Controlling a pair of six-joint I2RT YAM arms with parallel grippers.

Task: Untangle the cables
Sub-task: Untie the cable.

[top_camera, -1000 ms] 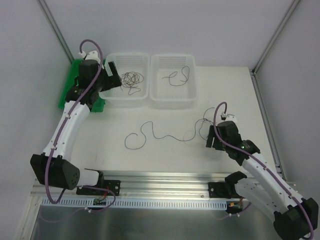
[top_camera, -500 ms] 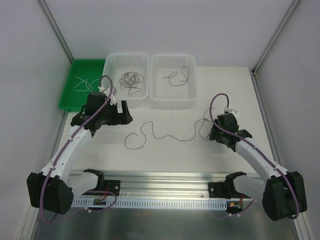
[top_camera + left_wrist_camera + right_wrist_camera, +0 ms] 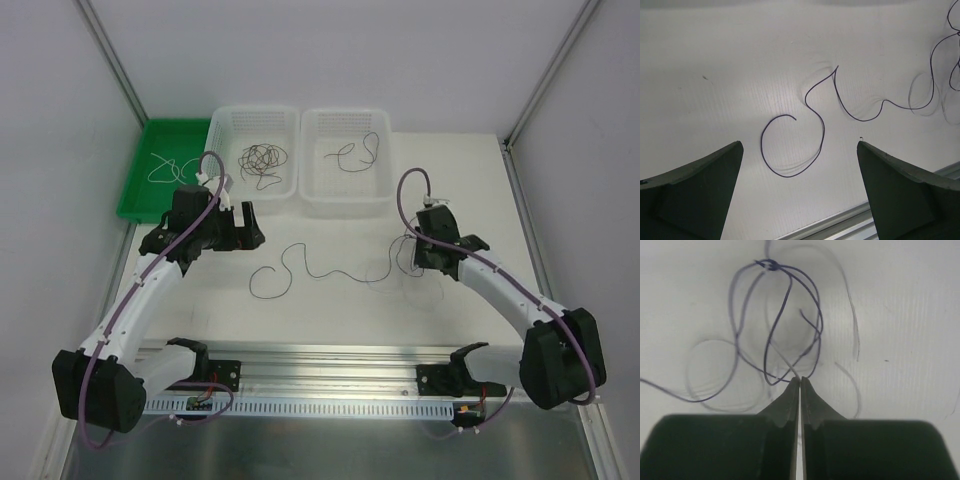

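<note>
**Cable lot on a white table, two pincers attending**

1. Flat white table (image 3: 330,320), matte top; it carries every item below.
2. Right pincer (image 3: 800,381): jaws pressed fully together, nipping a whitish strand (image 3: 784,361). The strand sits at the near edge of a small tangle of thin dark and pale cable loops (image 3: 777,320). From above, this tangle (image 3: 404,256) lies on the table's right half.
3. Left pincer (image 3: 797,145): jaws spread wide, holding nothing, held above the table's left half.
4. Long thin dark cable (image 3: 823,131): loose on the table between the two pincers, running in S-curves. Its curled left end lies in front of the left pincer and its right end reaches the tangle (whether it is knotted in cannot be told).
5. Left white perforated plastic basket (image 3: 255,203), farther back: holds a loose knot of dark cables (image 3: 262,160).
6. Right white perforated plastic basket (image 3: 345,207), just beside it: holds one curled dark cable (image 3: 358,152).
7. Green plastic tray (image 3: 128,190), far left: holds a thin whitish cable (image 3: 162,168).
</note>
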